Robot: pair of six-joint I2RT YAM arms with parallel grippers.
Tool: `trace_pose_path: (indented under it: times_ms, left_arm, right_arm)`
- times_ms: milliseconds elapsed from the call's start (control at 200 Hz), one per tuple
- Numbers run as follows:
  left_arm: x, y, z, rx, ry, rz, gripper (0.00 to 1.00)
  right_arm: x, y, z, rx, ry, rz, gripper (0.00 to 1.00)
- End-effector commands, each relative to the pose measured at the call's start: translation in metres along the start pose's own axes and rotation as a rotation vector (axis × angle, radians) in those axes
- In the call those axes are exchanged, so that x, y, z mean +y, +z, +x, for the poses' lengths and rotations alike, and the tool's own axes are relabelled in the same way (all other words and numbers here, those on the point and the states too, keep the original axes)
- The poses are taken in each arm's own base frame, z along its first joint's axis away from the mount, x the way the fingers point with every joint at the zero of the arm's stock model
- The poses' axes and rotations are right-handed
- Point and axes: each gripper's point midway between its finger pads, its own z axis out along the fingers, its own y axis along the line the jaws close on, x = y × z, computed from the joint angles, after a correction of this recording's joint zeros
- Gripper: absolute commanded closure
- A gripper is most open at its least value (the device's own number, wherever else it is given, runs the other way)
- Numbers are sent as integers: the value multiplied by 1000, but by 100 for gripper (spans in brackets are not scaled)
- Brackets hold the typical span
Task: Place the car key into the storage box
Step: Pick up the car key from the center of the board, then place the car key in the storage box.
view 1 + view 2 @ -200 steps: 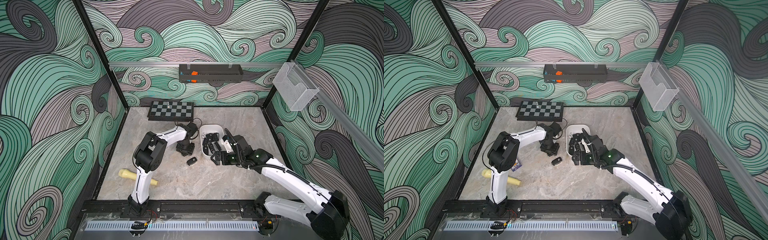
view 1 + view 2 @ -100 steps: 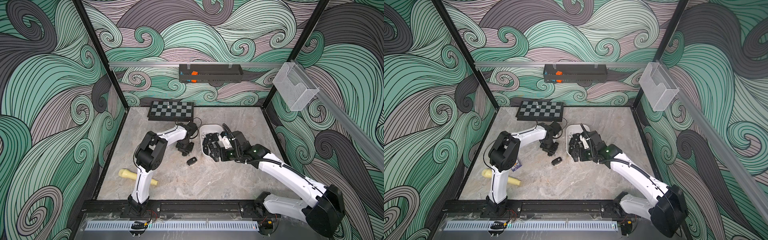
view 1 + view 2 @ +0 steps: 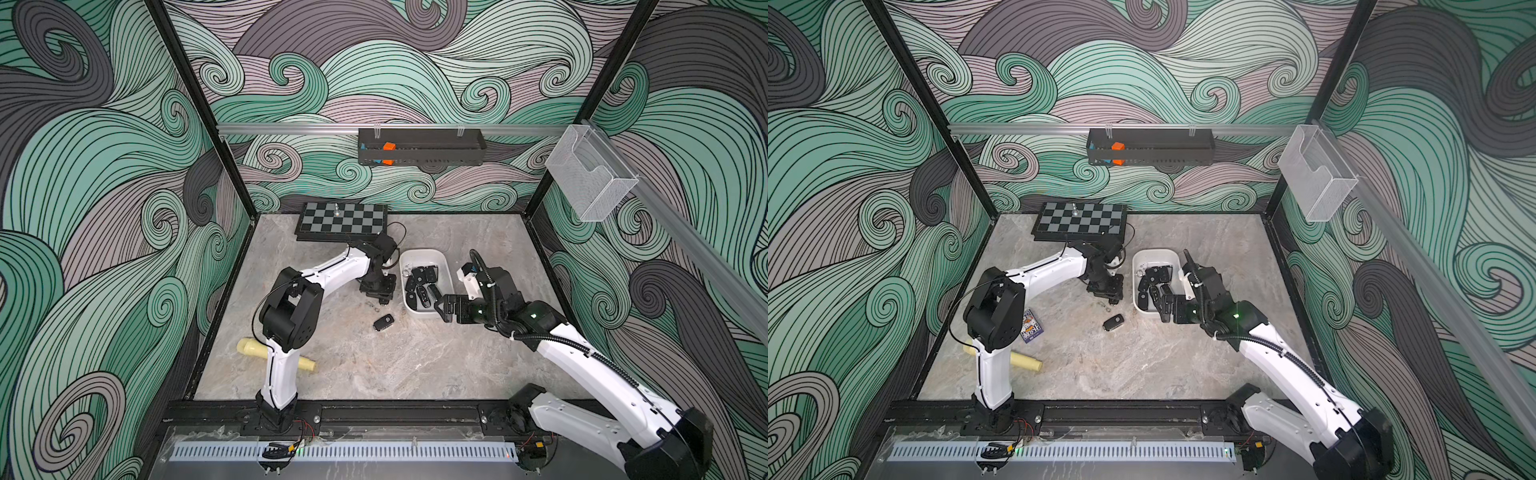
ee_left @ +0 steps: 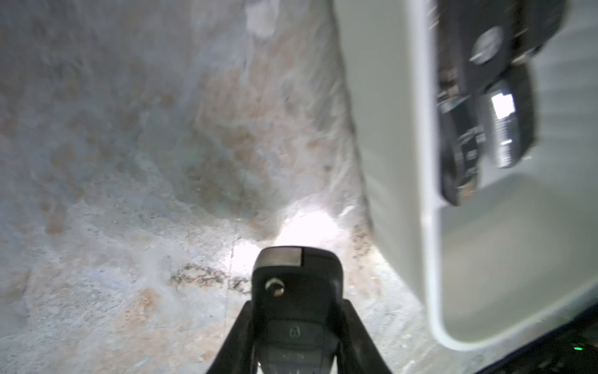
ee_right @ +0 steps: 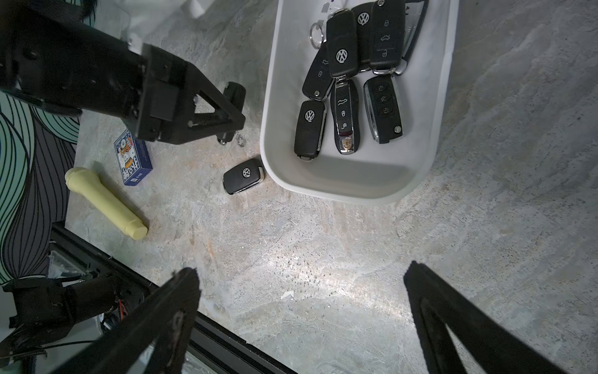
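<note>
Left end effector (image 4: pixel 297 312) is clamped on a car key (image 4: pixel 296 278), low over the desk (image 3: pixel 415 365), mid-desk, just beside the storage box (image 5: pixel 270 97) on its left-arm side. The key is not in the box yet; can't tell if it's lifted. Box holds several key fobs (image 5: pixel 343 116). A loose key (image 5: pixel 243 176) lies on the desk right by the box's near corner. Right end effector (image 5: pixel 302 275) is wide open and empty, hovering off the box's near end. Remaining, I judge: lift, carry over the rim, release, then likely the loose key.
</note>
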Motion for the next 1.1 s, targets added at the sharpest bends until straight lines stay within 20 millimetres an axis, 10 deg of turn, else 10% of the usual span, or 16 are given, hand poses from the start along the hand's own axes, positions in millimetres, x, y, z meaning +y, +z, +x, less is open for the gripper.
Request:
trace_pose_path:
  times_ms: [0,395,1091]
  left_arm:
    - [-44,-38,-24,-104,14,132,78]
    - [-98,-24,-43,-107,78,179,78]
    - [-80,57,-23,62,196,-114,74]
  right_arm:
    - [-4,-4,4,-8,59,-7,1]
    - [-7,-31,1,-118,16,-29,1]
    - [-12,-50,-4,-211,-22,-22,1]
